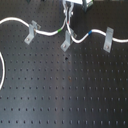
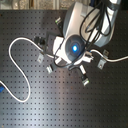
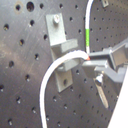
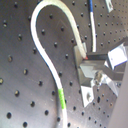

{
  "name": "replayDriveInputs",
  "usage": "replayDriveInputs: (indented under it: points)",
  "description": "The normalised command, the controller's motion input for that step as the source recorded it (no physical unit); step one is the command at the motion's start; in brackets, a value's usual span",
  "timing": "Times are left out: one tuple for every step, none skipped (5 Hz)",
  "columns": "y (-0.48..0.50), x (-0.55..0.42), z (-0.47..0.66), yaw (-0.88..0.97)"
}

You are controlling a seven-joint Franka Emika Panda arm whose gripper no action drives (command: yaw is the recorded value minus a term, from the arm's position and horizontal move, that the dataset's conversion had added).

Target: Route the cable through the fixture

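Observation:
The white cable (image 1: 15,21) enters from the first exterior view's left and passes a grey clip (image 1: 32,32). Its green band (image 1: 61,30) sits just before my gripper (image 1: 68,21), which is shut on the cable and lifts it into a small peak. Just below stands the middle fixture (image 1: 65,44). Past it the cable carries a blue band (image 1: 86,35) and runs through a third clip (image 1: 107,40). In the first wrist view the cable (image 3: 60,62) bends across the fixture (image 3: 61,42) to my gripper (image 3: 90,59). The second wrist view shows the fixture (image 4: 84,70) beside my gripper (image 4: 89,59).
The black perforated board (image 1: 65,95) fills both exterior views. A slack cable loop (image 2: 15,70) lies at the second exterior view's left. The arm body (image 2: 75,45) hides the middle of the second exterior view, with clips (image 2: 85,78) around it.

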Motion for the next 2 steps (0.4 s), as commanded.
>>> replayDriveInputs:
  points:
    - [0.219,-0.443,0.06,0.13]
    - [0.229,-0.173,0.00,0.15]
